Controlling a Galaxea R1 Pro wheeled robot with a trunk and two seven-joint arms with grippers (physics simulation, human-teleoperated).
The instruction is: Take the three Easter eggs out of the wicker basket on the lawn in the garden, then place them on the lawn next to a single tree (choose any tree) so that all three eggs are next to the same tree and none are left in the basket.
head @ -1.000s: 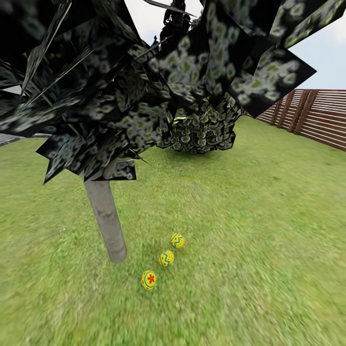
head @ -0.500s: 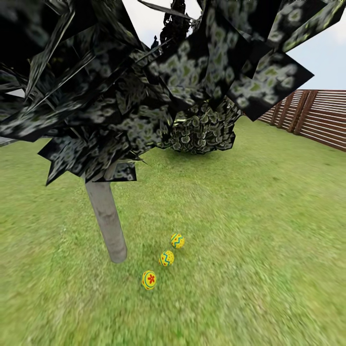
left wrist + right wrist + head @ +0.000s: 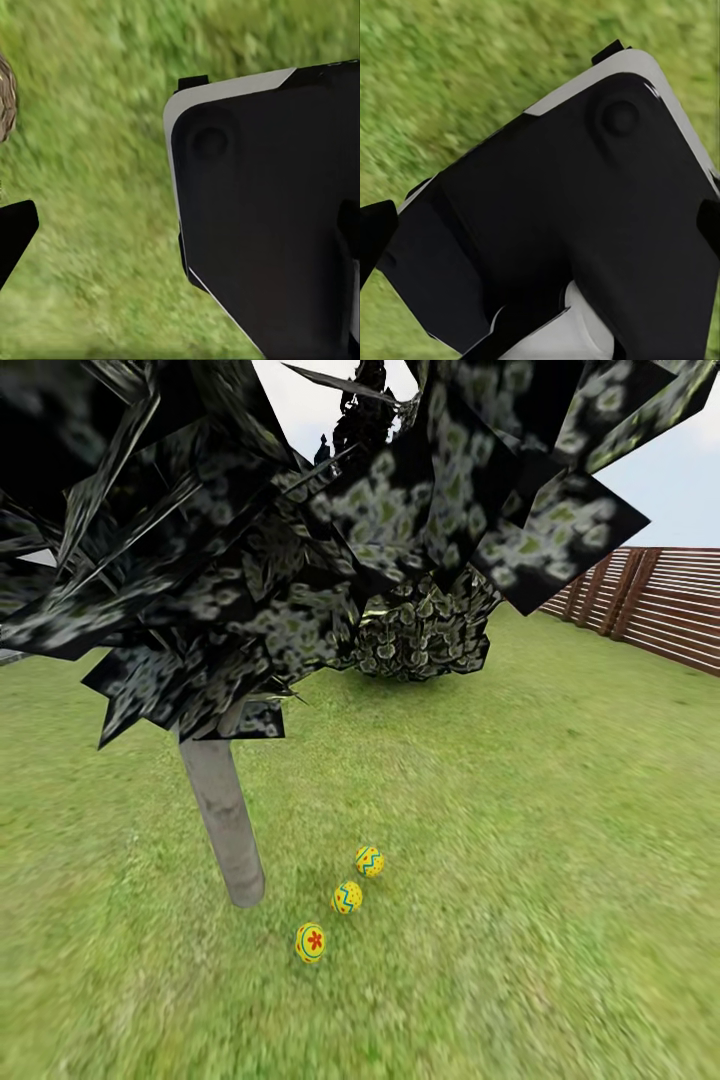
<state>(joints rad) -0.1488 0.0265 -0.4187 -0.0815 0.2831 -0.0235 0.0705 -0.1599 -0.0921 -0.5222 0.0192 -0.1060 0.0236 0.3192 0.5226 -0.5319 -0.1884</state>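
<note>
Three yellow Easter eggs lie in a short row on the lawn (image 3: 540,840), just right of the tree's pale grey trunk (image 3: 225,820). The far egg (image 3: 369,860) and the middle egg (image 3: 347,897) carry blue zigzags; the near egg (image 3: 310,942) has a red flower. A sliver of brown weave (image 3: 4,97) at the edge of the left wrist view looks like the wicker basket. My left gripper (image 3: 180,232) and right gripper (image 3: 540,225) hang over grass, fingers wide apart and holding nothing.
Dark, speckled leaves (image 3: 300,530) hang low across the upper head view. A second leafy clump (image 3: 420,630) stands farther back. A brown slat fence (image 3: 650,600) runs along the right. The robot's black and white base (image 3: 277,217) sits under both wrists.
The head view has shifted very slightly. The eggs and the trunk lie as before.
</note>
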